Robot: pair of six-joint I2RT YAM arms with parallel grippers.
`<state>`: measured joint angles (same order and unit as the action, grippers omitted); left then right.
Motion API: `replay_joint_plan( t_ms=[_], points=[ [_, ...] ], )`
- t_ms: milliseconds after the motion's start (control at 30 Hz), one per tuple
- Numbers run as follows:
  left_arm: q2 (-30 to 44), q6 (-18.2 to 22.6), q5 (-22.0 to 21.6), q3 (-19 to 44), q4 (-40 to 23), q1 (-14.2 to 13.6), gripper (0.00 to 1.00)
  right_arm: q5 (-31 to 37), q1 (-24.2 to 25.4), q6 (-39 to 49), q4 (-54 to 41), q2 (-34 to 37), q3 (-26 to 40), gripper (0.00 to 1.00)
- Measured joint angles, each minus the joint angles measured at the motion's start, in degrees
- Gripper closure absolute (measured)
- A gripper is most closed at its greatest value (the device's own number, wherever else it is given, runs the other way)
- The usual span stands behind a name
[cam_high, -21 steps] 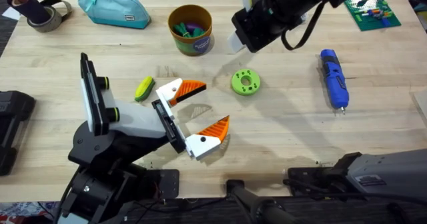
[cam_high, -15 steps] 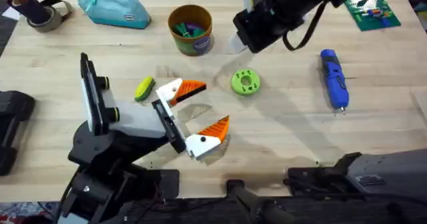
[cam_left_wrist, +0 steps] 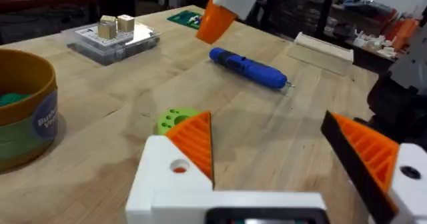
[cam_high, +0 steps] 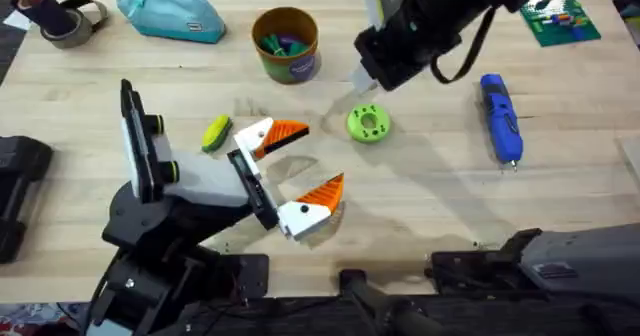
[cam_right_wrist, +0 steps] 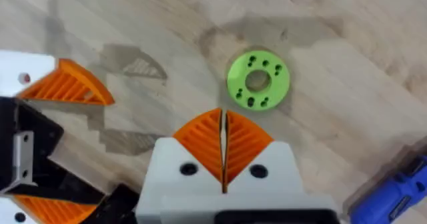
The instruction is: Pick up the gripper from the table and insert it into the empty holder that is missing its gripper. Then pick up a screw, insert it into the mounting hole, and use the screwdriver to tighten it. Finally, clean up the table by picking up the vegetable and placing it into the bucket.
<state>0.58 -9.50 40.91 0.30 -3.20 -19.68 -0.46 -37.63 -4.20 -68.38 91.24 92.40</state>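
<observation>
The lime-green disc lies flat on the table [cam_high: 420,196] near the middle. My right gripper [cam_high: 362,76] [cam_right_wrist: 223,144] hangs above and just behind it, shut on nothing. My left gripper [cam_high: 308,161] [cam_left_wrist: 265,117] is open and empty, to the left of the disc. The yellow-green vegetable [cam_high: 216,133] lies beside the left gripper's far finger. To the right lies the blue screwdriver [cam_high: 501,118] [cam_left_wrist: 248,67]. The mustard bucket [cam_high: 285,44] [cam_left_wrist: 23,111] stands behind, with coloured items inside. The holder and the screw are out of view.
A teal zip pouch [cam_high: 170,14] and a tape roll [cam_high: 70,21] sit at the back left. A green board [cam_high: 558,18] lies at the back right. A black block [cam_high: 20,191] is at the left edge. A clear box [cam_left_wrist: 113,37] stands farther back.
My right arm has shifted slightly rightward and closer to the green disc. The left arm and the objects on the table have not moved.
</observation>
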Motion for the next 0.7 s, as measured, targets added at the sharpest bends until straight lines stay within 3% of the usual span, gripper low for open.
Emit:
replay_joint_plan(
  t_ms=[167,567,633,700],
  points=[
    [0.0,0.0,0.0,0.0,0.0,0.0,0.006,-0.3,1.4,-1.3,-0.3,-1.7,-1.8,0.996],
    [0.0,0.0,0.0,0.0,0.0,0.0,0.006,-0.5,2.1,-3.1,4.5,-20.2,-19.3,0.996],
    [0.0,0.0,0.0,0.0,0.0,0.0,0.006,-0.5,2.1,-3.4,3.9,-21.3,-20.5,0.902],
    [0.0,0.0,0.0,0.0,0.0,0.0,0.006,-0.5,2.2,-3.5,3.7,-21.5,-20.9,0.698]
  ],
)
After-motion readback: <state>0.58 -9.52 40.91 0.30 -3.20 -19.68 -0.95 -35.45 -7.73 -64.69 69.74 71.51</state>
